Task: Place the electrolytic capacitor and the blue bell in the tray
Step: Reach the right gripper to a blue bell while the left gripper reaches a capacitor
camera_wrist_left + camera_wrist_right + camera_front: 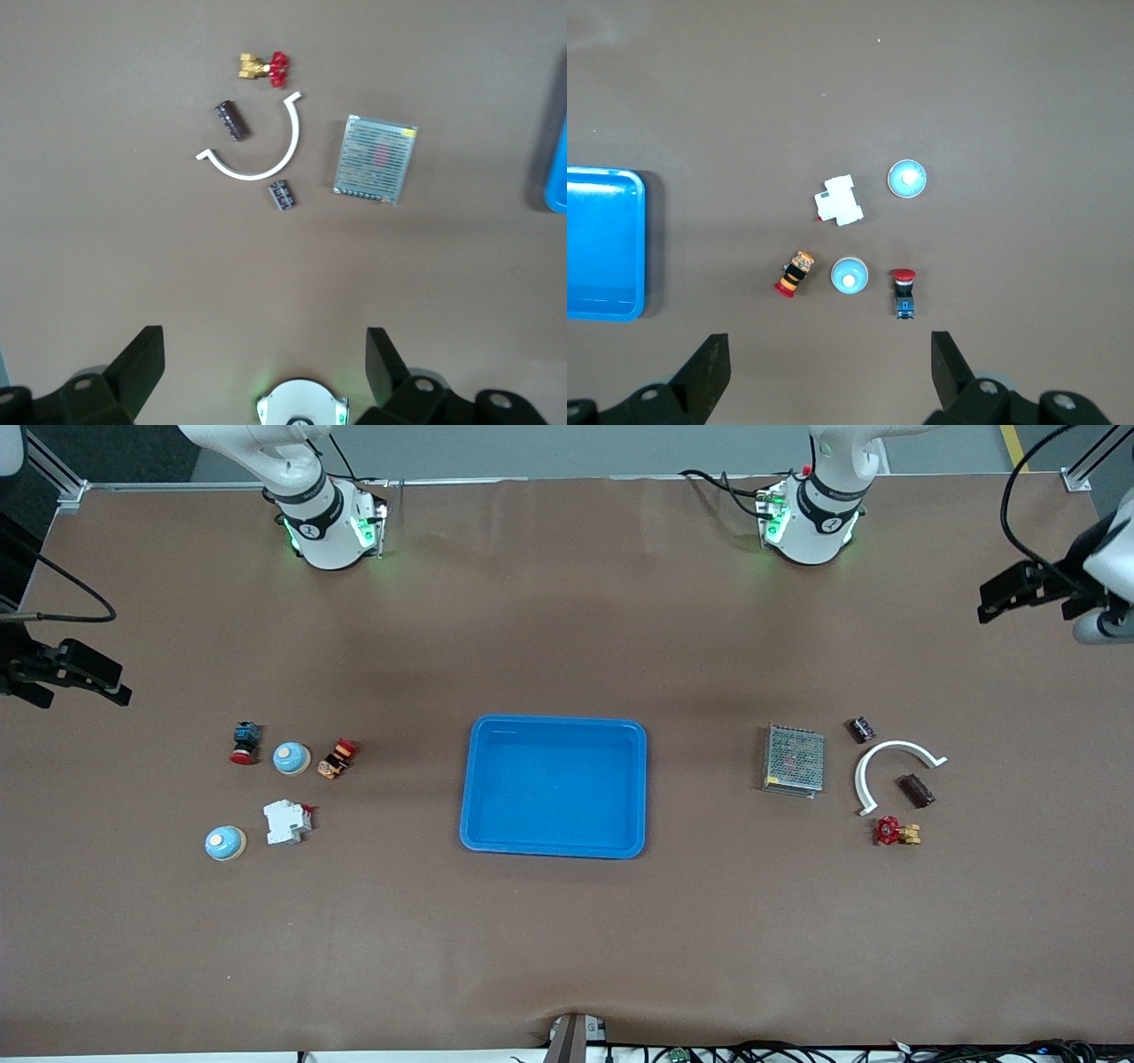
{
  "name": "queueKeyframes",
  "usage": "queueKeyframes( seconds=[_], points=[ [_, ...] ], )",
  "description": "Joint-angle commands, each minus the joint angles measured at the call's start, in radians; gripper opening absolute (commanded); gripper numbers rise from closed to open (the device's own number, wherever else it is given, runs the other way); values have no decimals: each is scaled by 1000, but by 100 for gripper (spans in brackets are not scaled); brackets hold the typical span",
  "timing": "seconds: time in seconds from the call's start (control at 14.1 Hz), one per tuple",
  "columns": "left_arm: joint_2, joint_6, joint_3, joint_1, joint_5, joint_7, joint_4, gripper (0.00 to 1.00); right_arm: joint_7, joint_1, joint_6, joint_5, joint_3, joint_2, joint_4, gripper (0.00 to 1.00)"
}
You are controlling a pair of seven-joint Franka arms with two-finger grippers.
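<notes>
brown table [567,939], blue tray [555,731] at its middle, nothing in it. toward the left arm's end: grey mesh box [794,760], the biggest piece of that group, with a white curved bracket [893,748] just beside it on the side away from the tray. a dark cylinder, likely the electrolytic capacitor [916,790], lies inside the bracket's arc; a smaller dark component [862,730] lies between box and bracket, farther from the front camera. red-handled brass valve [897,832] sits nearest the camera of that group, just past the bracket's end. toward the right arm's end: white breaker block [287,821]; two blue bells, one [291,758] between a red-capped push button [244,742] and an orange-and-black switch [337,758], the other [225,843] nearer the camera, beside the breaker. none of these touch the tray. left gripper [264,354] hangs high over the left arm's end of the table, fingers spread wide, holding nothing. right gripper [829,359] hangs high over the right arm's end, fingers likewise wide apart, nothing between them.
</notes>
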Motion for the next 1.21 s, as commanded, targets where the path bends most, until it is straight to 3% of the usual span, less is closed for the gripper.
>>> queueKeyframes(
  seconds=[0.0, 0.36, 0.71, 0.85, 1.14],
  points=[
    [-35, 139, -4, 52, -20, -3, -159, 100, -28, 4, 9, 14, -7, 50, 7, 100],
    [-25, 319, -8, 54, -21, -12, -322, 100, -391, -5, 78, -1, -8, 177, 8, 100],
    [40, 535, -16, 52, -21, -69, -489, 100, -459, -52, 141, 15, -8, 281, 16, 100],
    [90, 557, -18, 48, -50, -123, -503, 100, -469, -65, 177, 17, -7, 324, 16, 100],
    [143, 653, -18, 54, -63, -141, -577, 100, -787, -108, 285, 29, -5, 400, 10, 100]
  ],
)
